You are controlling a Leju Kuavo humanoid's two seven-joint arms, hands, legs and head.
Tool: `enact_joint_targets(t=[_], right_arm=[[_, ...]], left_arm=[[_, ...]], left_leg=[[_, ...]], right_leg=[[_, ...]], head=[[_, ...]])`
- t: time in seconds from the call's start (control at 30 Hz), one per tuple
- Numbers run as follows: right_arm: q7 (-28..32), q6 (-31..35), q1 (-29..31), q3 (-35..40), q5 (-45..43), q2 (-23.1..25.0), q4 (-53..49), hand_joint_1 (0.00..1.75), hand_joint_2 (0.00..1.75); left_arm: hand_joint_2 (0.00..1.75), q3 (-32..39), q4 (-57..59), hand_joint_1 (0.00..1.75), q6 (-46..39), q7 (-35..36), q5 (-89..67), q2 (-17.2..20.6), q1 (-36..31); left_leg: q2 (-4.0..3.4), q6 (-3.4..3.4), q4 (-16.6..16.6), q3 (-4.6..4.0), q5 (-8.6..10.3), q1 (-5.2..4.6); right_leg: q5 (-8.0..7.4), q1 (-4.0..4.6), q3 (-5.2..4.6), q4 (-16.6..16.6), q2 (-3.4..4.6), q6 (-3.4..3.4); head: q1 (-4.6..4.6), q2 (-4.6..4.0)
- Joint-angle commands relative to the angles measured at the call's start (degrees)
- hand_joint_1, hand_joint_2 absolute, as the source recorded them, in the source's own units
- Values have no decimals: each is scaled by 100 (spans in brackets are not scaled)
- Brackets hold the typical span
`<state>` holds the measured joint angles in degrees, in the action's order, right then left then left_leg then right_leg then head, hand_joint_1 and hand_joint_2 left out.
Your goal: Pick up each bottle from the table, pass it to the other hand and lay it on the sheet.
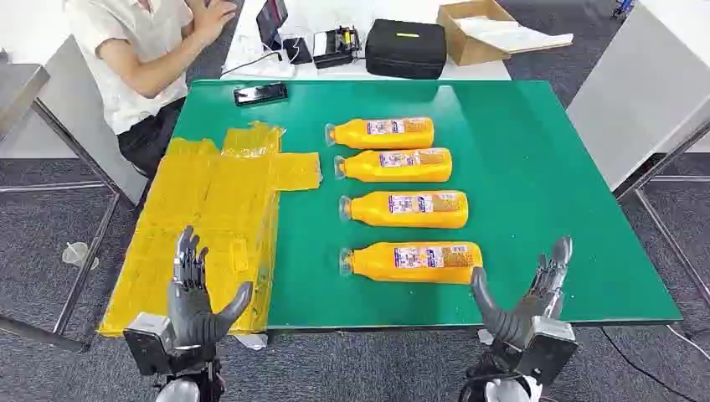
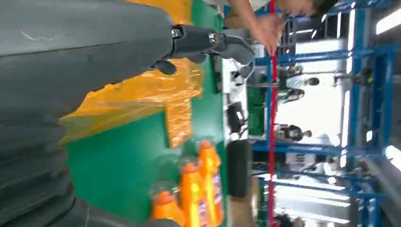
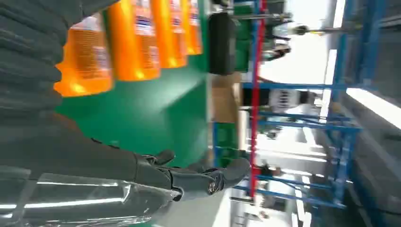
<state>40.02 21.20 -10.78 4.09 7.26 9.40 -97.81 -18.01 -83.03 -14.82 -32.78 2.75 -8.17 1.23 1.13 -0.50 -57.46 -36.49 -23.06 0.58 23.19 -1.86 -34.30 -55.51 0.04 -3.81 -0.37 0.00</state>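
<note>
Four orange bottles lie on their sides in a column on the green table (image 1: 544,184), clear caps pointing toward the robot's left and bases toward its right. From nearest the robot outward they are the first bottle (image 1: 412,261), second bottle (image 1: 408,208), third bottle (image 1: 395,165) and fourth bottle (image 1: 383,133). They lie parallel with small gaps between them, a layout that seems meant to let a hand take one without knocking the next.

Just to their left, a yellow plastic sheet (image 1: 209,218) lies flat over the table's left part, reaching its near edge. No bottle lies on it, so the task looks to be at its start.

The right hand (image 1: 526,295) hovers at the table's near edge, just beside the base of the first bottle, fingers spread wide and thumb out, holding nothing. It looks placed to take that bottle first. The left hand (image 1: 195,291) is raised over the near end of the sheet, fingers likewise apart and empty, likely waiting to receive the pass.

At the far edge lies one black phone (image 1: 260,93). Beyond the table sit one black case (image 1: 406,48) and one cardboard box (image 1: 470,32), and one person (image 1: 138,50) sits at the far left corner.
</note>
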Motion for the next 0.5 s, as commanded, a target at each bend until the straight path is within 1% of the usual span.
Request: enact_joint_targets(t=[0.03,0.13,0.17,0.23,0.27,0.3,0.33,0.37,0.43,0.47,0.5], right_arm=[[-29,-48,543,44,166,-185,519,0,175],[-25,-52,555,97,199,-198,557,0,175],[-25,-52,555,97,199,-198,557,0,175],[-23,-44,577,112,204,-207,616,0,175],[-23,-38,597,111,202,-209,653,0,175],[-23,-38,636,106,198,-210,717,0,175],[-23,-34,680,101,196,-215,796,0,175],[-2,-34,707,87,162,-201,828,0,175],[-2,-22,703,128,182,-219,793,0,175],[-2,-26,694,141,143,-217,776,0,175],[-2,-25,685,144,135,-211,769,0,175]], left_arm=[[175,48,344,0,-87,-33,66,15,-361],[175,45,345,0,-89,-34,67,13,-364],[175,45,345,0,-89,-34,67,13,-364],[175,35,345,0,-97,-42,61,4,-356],[175,31,339,0,-110,-52,54,5,-348],[175,23,329,0,-114,-50,51,10,-335],[175,25,309,0,-150,-65,42,13,-318],[175,15,273,0,-177,-74,33,22,-291],[175,-11,243,0,-180,-65,7,49,-264],[175,-13,243,0,-184,-57,-7,55,-258],[175,-5,247,0,-192,-56,-13,60,-260]], left_leg=[[-16,0,3,31,-9,5],[-7,1,4,20,-3,2],[-14,1,3,41,-14,7],[-8,1,2,22,-6,3],[-20,1,-3,56,-27,10],[-11,1,3,29,-10,5],[-17,1,0,41,-19,8],[-15,1,3,29,-12,4],[-30,1,-3,59,-29,11],[-18,2,1,32,-15,5],[-24,2,-3,46,-24,8]], right_leg=[[4,9,31,9,7,21],[1,5,22,7,1,9],[9,12,44,10,4,21],[4,6,25,6,2,10],[19,17,60,7,6,29],[6,9,33,9,4,14],[12,13,46,9,6,21],[6,8,31,9,8,14],[17,18,62,10,15,31],[8,9,35,7,9,17],[14,14,49,6,12,26]], head=[[0,0],[0,0],[0,0],[0,0],[0,0],[0,0],[0,0],[0,0],[0,0],[0,0],[0,0]])
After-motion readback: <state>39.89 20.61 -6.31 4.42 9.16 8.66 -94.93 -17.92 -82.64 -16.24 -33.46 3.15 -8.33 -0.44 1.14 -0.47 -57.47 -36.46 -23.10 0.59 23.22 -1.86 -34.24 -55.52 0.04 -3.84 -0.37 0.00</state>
